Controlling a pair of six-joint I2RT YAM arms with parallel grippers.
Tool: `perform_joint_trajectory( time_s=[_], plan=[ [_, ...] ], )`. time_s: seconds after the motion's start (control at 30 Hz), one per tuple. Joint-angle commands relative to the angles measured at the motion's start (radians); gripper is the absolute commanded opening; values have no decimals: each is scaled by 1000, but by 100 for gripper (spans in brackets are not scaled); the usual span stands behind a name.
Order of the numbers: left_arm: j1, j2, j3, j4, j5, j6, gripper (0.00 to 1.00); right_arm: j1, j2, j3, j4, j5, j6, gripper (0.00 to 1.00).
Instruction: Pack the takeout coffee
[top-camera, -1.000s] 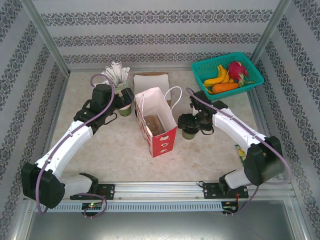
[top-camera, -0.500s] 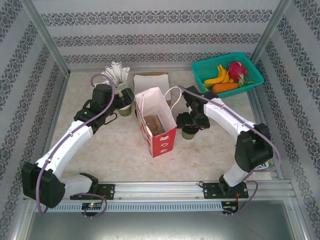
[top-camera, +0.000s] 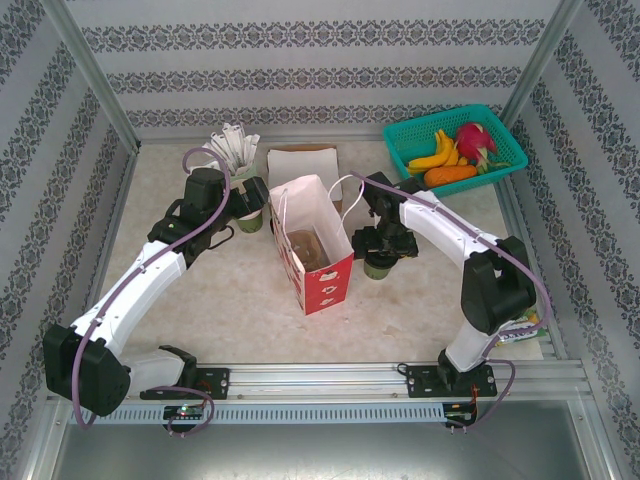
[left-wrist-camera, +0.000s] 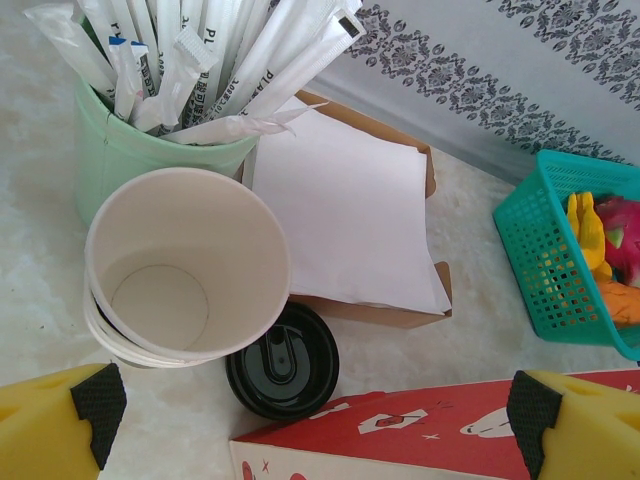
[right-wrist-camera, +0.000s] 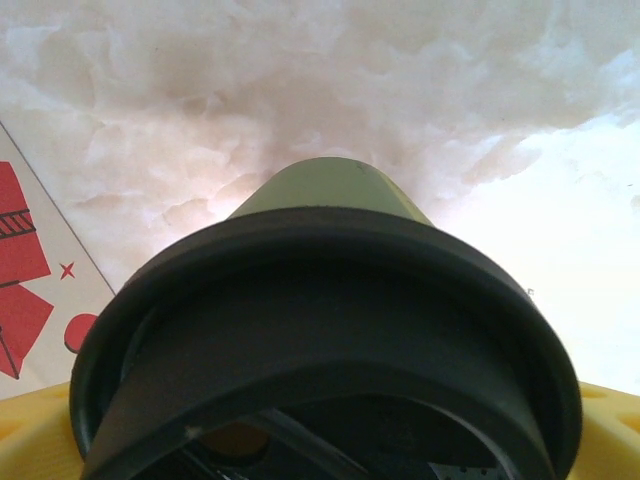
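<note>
The takeout coffee (top-camera: 378, 266), a small green cup with a black lid (right-wrist-camera: 330, 300), stands on the table just right of the red-flowered paper bag (top-camera: 312, 245). My right gripper (top-camera: 384, 243) sits over it, open, with a yellow finger on either side of the lid in the right wrist view (right-wrist-camera: 320, 440). The cup rests on the table. My left gripper (top-camera: 248, 205) hangs open above a stack of lidless green cups (left-wrist-camera: 185, 265) and a loose black lid (left-wrist-camera: 283, 360), left of the bag (left-wrist-camera: 450, 430).
A mint cup of wrapped straws (top-camera: 232, 150) and a cardboard box of white napkins (top-camera: 303, 162) stand behind the bag. A teal basket of fruit (top-camera: 455, 145) sits at the back right. The bag is open at the top with something brown inside.
The right arm's elbow has swung in toward the left and its gripper has turned slightly over the cup. The cup and the left arm have not moved.
</note>
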Motion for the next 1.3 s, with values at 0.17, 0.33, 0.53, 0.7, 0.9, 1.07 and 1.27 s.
perform_joint_trajectory(
  time_s=[0.17,0.33,0.53,0.7,0.9,1.07,1.27],
  plan=[
    [-13,-3,9,-19,-4,25,100,7,24,15,-7,11,-14,97],
    [-12,-4,5,-20,-4,29,100,2,28,18,-5,12,-16,88],
    [-11,-15,4,-16,-1,36,99,-1,7,24,-33,29,-42,81],
    [2,-17,47,-26,37,96,100,-10,-14,19,-53,48,-59,81],
    [19,63,238,-154,173,320,100,-16,-55,13,-67,47,-96,75],
    [20,193,402,-228,241,534,100,-24,-87,-3,-74,47,-117,72],
    [16,370,615,-373,400,777,97,-27,-136,-38,-59,45,-113,70]
  ],
)
